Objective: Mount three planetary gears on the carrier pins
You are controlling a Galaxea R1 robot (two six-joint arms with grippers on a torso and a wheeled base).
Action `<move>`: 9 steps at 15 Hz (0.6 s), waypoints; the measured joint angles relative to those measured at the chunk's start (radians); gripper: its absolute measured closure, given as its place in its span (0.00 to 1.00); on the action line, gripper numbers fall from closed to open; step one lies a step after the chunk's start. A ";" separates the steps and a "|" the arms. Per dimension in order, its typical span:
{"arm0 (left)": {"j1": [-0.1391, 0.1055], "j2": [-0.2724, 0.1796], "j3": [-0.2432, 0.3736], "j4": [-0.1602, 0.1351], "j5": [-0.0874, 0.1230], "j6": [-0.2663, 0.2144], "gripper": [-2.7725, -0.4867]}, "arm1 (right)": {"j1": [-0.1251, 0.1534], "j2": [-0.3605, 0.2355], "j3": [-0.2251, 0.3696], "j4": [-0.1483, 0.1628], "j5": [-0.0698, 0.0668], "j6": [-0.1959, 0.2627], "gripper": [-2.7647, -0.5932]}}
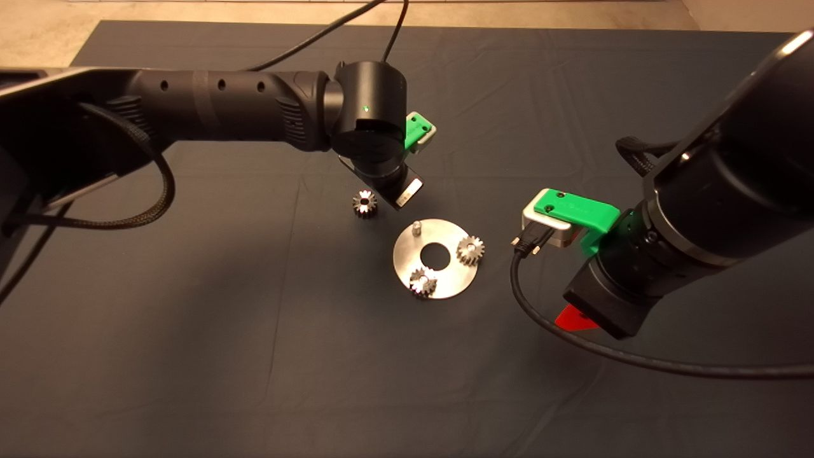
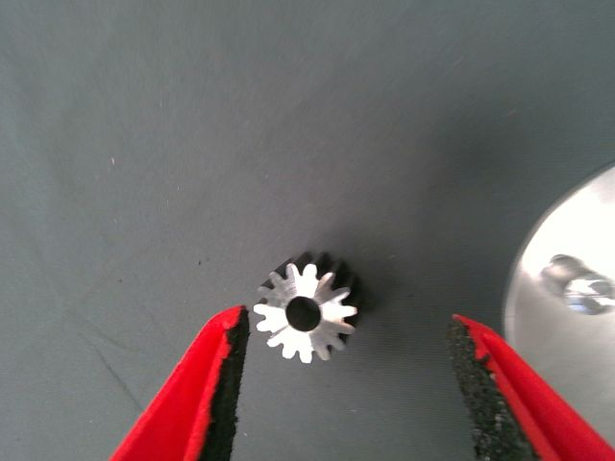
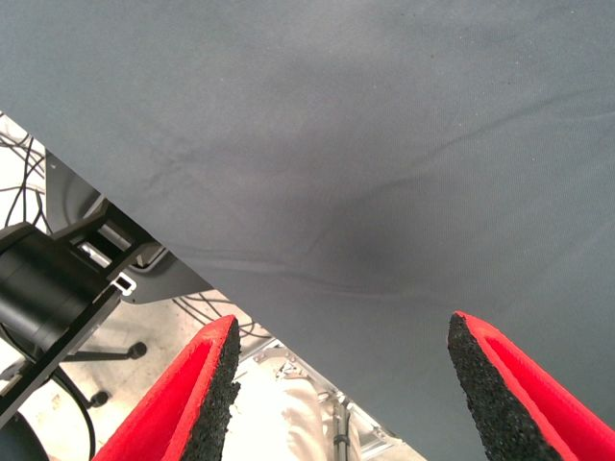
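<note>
Gears are what you should count first: two of the three already sit on the disc (image 1: 439,280), the nearer one (image 1: 423,282) at its front edge and the other (image 1: 470,250) at its right side, each seemingly seated over a pin. That leaves one bare pin (image 1: 416,228) at the disc's rear left, so by my reckoning you are two thirds done. The last gear (image 2: 306,313) lies flat on the mat (image 1: 254,356), bore up, just off the disc's rear-left rim and close to that free pin. Your left gripper (image 2: 341,384) hangs right above it with its fingers part open, one on each side of the gear and touching nothing; it holds nothing yet. What remains is to close on this gear, carry it the short way to the free pin and seat it. Nothing lies between gear and pin. Your right gripper (image 3: 341,384) waits well off the disc's right side, fingers apart and empty. Watch the disc's rim and the seated gears when you lower
</note>
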 joint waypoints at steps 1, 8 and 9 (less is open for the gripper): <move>0.012 -0.005 -0.015 0.005 0.000 0.018 0.57 | 0.000 0.000 0.000 0.000 0.000 0.000 0.54; 0.060 -0.033 -0.054 0.022 0.000 0.066 0.51 | 0.000 0.000 0.000 0.001 0.000 0.000 0.54; 0.062 -0.033 -0.055 0.022 0.000 0.069 0.47 | 0.000 0.000 0.000 0.001 0.000 0.000 0.54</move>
